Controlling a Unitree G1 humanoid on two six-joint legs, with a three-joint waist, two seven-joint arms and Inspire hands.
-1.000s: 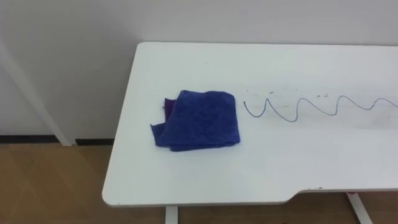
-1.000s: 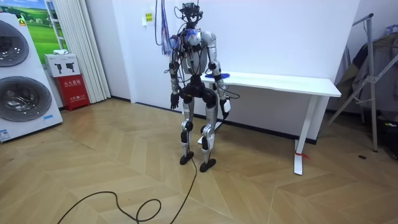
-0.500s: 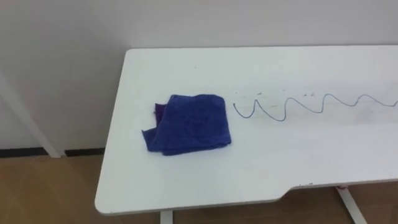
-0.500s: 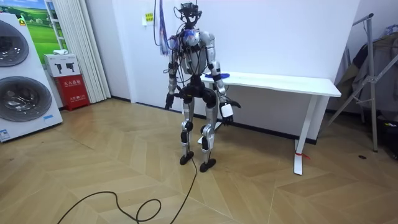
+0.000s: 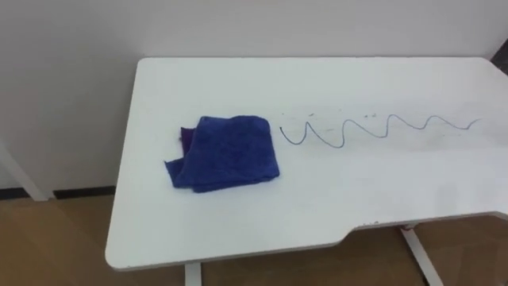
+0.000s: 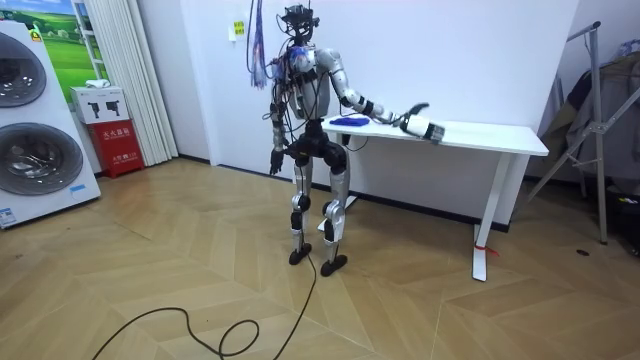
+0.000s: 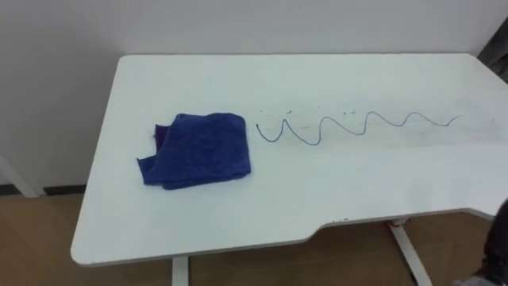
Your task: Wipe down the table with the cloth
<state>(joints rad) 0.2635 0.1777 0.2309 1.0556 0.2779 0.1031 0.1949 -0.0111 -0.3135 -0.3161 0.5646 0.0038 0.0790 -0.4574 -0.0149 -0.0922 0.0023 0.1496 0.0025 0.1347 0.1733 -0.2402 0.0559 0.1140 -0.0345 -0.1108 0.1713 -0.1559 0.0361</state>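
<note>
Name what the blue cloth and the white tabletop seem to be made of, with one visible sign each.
Blue cloth: soft pile fabric, perhaps microfibre or terry. It has a matte, fuzzy surface and limp folded layers.
Tabletop: hard, smooth white board, probably laminate or coated. It has an even faint sheen, and the wavy line sits crisply on it.

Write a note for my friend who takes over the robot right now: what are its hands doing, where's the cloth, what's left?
The right hand is stretched out by the white rectangular table, at tabletop height. The left hand hangs by the robot's side. The folded dark-blue fluffy cloth lies near the table's left end, no hand on it. The wavy blue pen line runs rightward from beside it, unwiped. Done: nothing yet. Left: take the cloth, wipe off the line.
</note>
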